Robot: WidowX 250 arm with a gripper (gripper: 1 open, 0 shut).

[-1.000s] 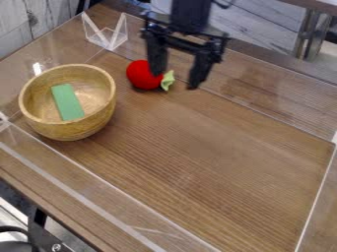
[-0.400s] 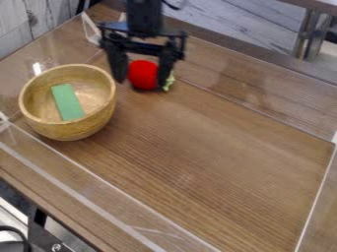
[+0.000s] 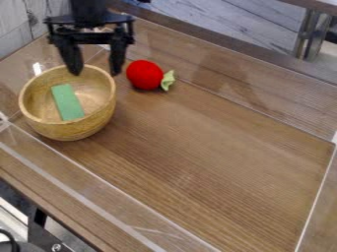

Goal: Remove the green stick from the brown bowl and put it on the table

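The green stick (image 3: 67, 102) is a flat light green bar lying slanted inside the brown bowl (image 3: 93, 123), a round tan wooden bowl at the left of the table (image 3: 211, 148). My gripper (image 3: 97, 65) hangs just behind the bowl's far rim, above the table, with its two dark fingers (image 3: 74, 57) spread wide apart. It is open and nothing sits between the fingers. The stick is untouched.
A red round toy with a green leaf (image 3: 146, 74) lies right of the gripper, behind the bowl. Clear plastic walls (image 3: 263, 108) edge the tabletop, with one running along the near side (image 3: 79, 182).
The gripper has swept left from over the red toy to behind the bowl, staying open. The bowl, stick and toy have not moved.
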